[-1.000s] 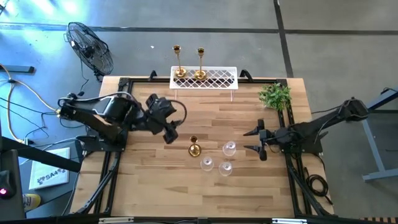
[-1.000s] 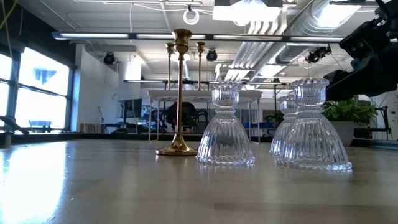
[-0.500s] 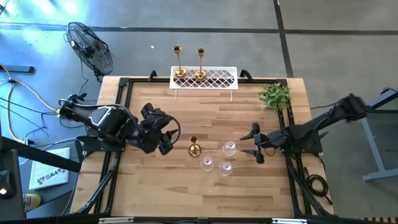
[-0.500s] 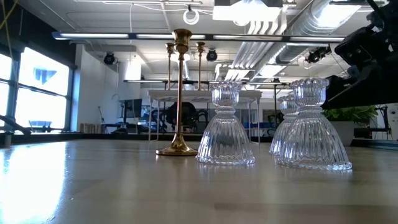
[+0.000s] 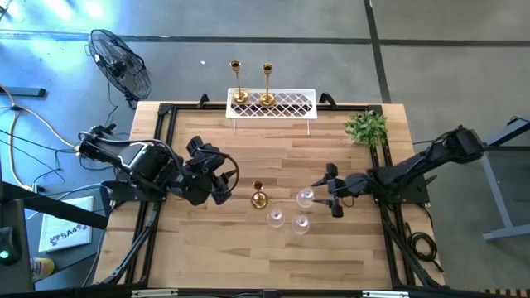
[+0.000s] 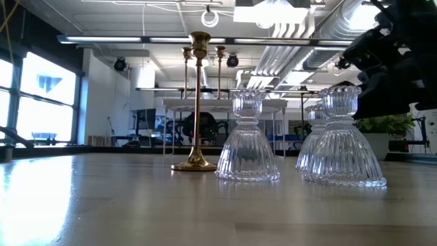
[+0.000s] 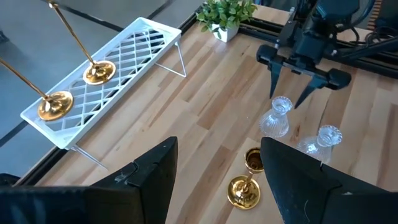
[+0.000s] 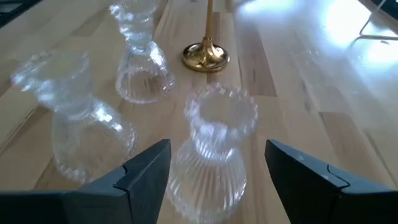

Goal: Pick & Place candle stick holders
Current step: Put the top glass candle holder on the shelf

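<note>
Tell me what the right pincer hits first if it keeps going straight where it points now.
Most likely the nearest glass candle holder. The right pincer is open, and that holder sits centred just ahead between its fingers; the gold holder stands farther back.

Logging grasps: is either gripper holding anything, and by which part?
Nothing held. The right gripper is open beside a glass holder; the left gripper is open too.

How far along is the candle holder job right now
Two gold holders already stand on the white rack. Nothing is gripped: the open right gripper faces the nearest glass holder, and the open left gripper waits beside the third gold holder. That one and all three glass holders remain on the table.
</note>
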### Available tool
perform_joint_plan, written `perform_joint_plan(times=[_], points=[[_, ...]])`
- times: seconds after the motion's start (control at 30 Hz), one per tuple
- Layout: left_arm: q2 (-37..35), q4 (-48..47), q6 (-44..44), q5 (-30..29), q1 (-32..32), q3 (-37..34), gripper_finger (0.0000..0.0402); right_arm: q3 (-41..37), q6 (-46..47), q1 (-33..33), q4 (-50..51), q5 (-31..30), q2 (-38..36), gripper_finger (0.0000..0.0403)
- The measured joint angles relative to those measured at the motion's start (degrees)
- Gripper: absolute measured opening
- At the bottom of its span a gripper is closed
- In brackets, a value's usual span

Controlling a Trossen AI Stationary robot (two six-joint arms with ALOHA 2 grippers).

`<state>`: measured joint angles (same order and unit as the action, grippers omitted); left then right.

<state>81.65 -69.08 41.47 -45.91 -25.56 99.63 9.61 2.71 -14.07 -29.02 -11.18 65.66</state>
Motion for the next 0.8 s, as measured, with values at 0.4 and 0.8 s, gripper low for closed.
perform_joint_plan(times=[0.4,0.8], points=[[0.61,-0.11,-0.02,0.04,0.00,0.11,0.0225,9.06,-2.66,1.34,3.26,2.69,11.17,0.0257],[2.19,-1.84,0.85,1.96,0.04,0.09,0.0225,9.79,-1.21,1.34,4.91,0.67,11.48,0.0241]])
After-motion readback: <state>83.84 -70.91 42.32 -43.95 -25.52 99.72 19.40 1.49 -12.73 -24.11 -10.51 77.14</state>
